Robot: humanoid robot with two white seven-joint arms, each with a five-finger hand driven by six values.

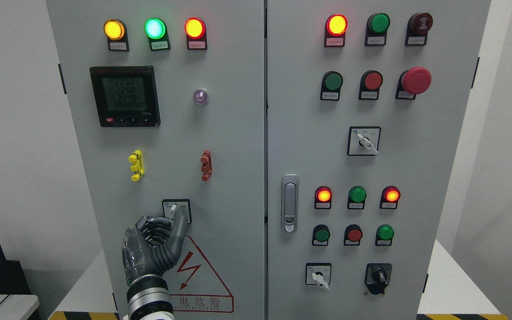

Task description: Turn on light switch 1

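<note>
Here the left hand [151, 249] fingers [179, 226] curl, one extended touching the rotary switch [176, 210].

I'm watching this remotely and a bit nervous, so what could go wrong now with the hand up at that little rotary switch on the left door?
1. The left hand has one extended finger at the rotary switch; its small white knob could slip out from under the fingertip.
2. The hand hides the switch's lower part, so its position is hard to confirm.
3. The warning triangle just below could get scraped.
</note>
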